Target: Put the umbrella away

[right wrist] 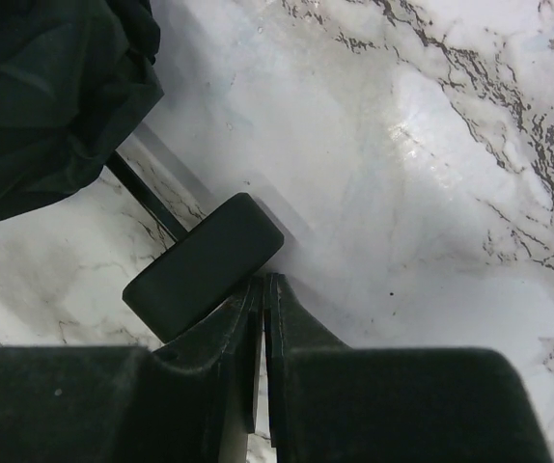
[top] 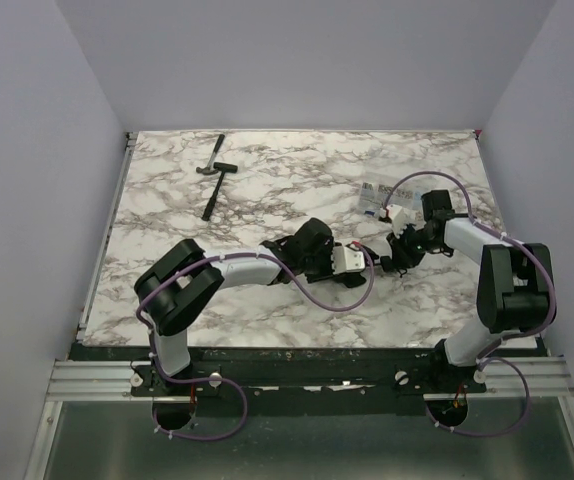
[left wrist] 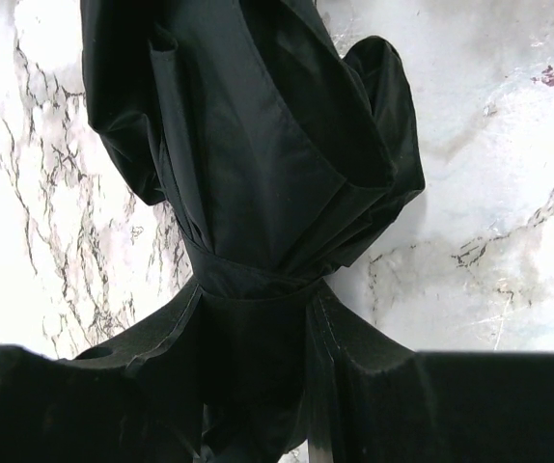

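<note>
Left fingers (left wrist: 161,336) are clamped on the floppy, light canopy (left wrist: 248,145) of the umbrella (left wrist: 258,222), well right of the hammer (top: 213,185), while right fingers (right wrist: 291,323) sit pressed together beside its handle (right wrist: 205,265), so tbh the stiff shaft (right wrist: 147,198) or handle looks like the surer grab.

- A table (top: 267,170) with a white marble-look top, veined in grey and brown, takes up the middle of the space.
- Three plain walls box it in: a back wall (top: 307,60), a left wall (top: 27,200) and a right wall (top: 557,130), all a pale lavender-grey.
- A thin metal strip (top: 103,235) runs along the table's left edge.
- At the near edge sits a dark band (top: 297,358), and in front of it a ribbed aluminium rail (top: 87,380) spans the width.
- Below the rail lies a dull grey-green surface (top: 307,450); I can't tell whether it is floor or shelf.
- The light is soft and even, with a bright glossy patch (right wrist: 431,125) on the marble up close.
</note>
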Available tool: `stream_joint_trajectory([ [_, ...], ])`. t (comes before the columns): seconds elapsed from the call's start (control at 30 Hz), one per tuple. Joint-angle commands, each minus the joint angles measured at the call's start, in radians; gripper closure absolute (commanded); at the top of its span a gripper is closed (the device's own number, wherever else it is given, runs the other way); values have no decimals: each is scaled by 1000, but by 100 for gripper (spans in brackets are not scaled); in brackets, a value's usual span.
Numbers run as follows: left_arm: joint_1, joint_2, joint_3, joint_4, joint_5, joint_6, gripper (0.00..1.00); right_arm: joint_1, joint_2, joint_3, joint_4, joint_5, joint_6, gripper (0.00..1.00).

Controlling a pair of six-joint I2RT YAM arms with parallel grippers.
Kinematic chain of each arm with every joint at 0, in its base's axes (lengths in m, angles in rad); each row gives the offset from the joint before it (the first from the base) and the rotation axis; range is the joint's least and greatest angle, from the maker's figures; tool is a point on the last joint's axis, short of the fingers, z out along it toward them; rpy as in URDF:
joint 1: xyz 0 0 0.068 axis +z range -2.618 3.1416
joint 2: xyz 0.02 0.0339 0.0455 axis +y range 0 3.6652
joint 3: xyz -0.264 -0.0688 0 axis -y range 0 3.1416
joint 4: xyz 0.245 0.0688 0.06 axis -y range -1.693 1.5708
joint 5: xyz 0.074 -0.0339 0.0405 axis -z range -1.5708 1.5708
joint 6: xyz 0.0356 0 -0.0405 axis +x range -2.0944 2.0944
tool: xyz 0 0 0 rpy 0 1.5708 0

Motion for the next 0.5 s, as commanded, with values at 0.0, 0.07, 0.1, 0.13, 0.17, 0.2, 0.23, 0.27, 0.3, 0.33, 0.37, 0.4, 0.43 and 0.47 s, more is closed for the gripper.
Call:
stream_joint_trajectory([
  [0.0,-31,82,11,-24,91,-47,87,88,53,4,-1,-247,137,86],
  [0.07,-30,88,16,-32,92,-47,88,94,65,23,-23,-188,131,86],
  [0.1,-30,88,12,-33,94,-47,89,89,59,24,-22,-143,130,86],
  [0.13,-28,88,8,-33,94,-48,89,76,47,12,-13,-88,132,86],
  [0.17,-25,88,5,-31,91,-51,89,47,33,0,8,-56,140,86],
  [0.2,-22,85,-1,-27,94,-54,90,-10,23,-10,21,-40,141,86],
  [0.23,-18,82,-7,-22,96,-58,89,-66,19,-10,27,-28,135,86],
  [0.27,-15,81,-13,-19,97,-59,90,-131,23,-1,14,-19,112,87],
  [0.3,-14,78,-18,-18,99,-59,90,-181,29,10,-5,-16,78,87],
  [0.33,-12,76,-22,-17,102,-59,90,-234,35,20,-29,-19,43,87],
  [0.37,-11,75,-25,-17,103,-59,90,-268,39,24,-44,-20,18,87],
  [0.4,-9,73,-29,-16,106,-58,90,-289,38,22,-55,-8,-2,87],
  [0.43,-8,71,-31,-13,108,-59,90,-292,34,13,-56,2,-10,87],
  [0.47,-6,72,-33,-10,109,-62,90,-293,26,1,-50,6,-13,87],
])
